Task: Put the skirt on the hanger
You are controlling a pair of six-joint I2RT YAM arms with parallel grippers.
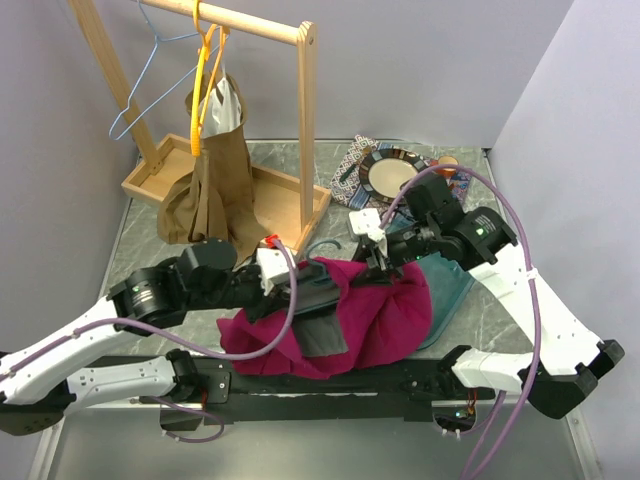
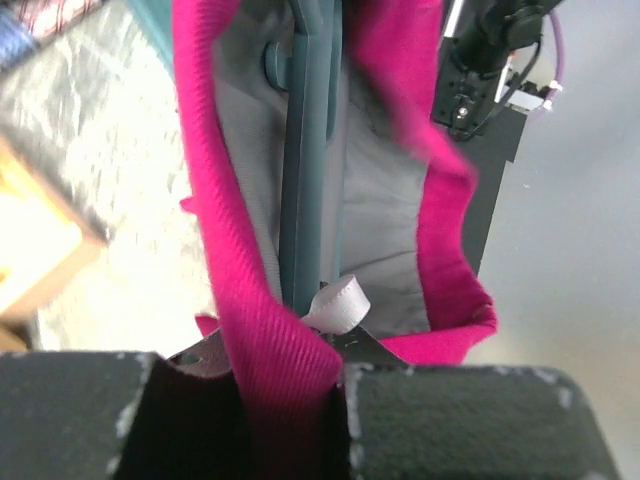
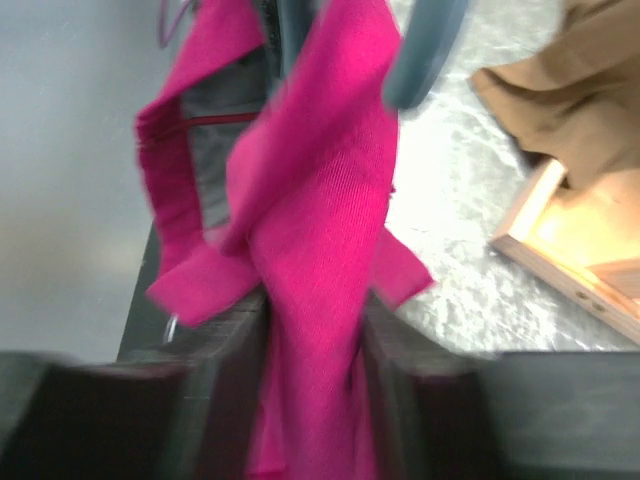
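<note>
Top external view: found the skirt (image 1: 370, 310) held in a heap above the table (image 1: 330, 165) at 6 o'clock, between the two arms, magenta with its grey lining (image 1: 322, 335) turned outward. Noted the hanger (image 1: 452, 290), teal, lying partly under the cloth and sticking out of the heap toward 12 o'clock. Saw the left gripper (image 1: 290, 285) reaching in from 9 o'clock and the right gripper (image 1: 375, 255) coming down on the heap from 1 o'clock, both touching the fabric. Placed the rack (image 1: 305, 130) at 11 o'clock, with a brown garment (image 1: 215, 190) hung from an orange hanger (image 1: 205, 80) and a bare blue hanger (image 1: 150, 70) just beside it on the same rail. Spotted a plate (image 1: 392, 172) at 1 o'clock, well apart from the heap. Left wrist view: found the left gripper (image 2: 290, 400) clenched on the skirt (image 2: 215, 230), a magenta edge pinched between the pads, with the hanger (image 2: 305, 180) running upright inside the opened lining (image 2: 390, 200) and a white ribbon (image 2: 338, 305) looped just above the grip. Right wrist view, blurred: found the right gripper (image 3: 315, 390) opening around a fold of the skirt (image 3: 320, 200), the hanger (image 3: 425, 50) at 1 o'clock above it and the brown garment (image 3: 575, 90) at 2 o'clock.
</note>
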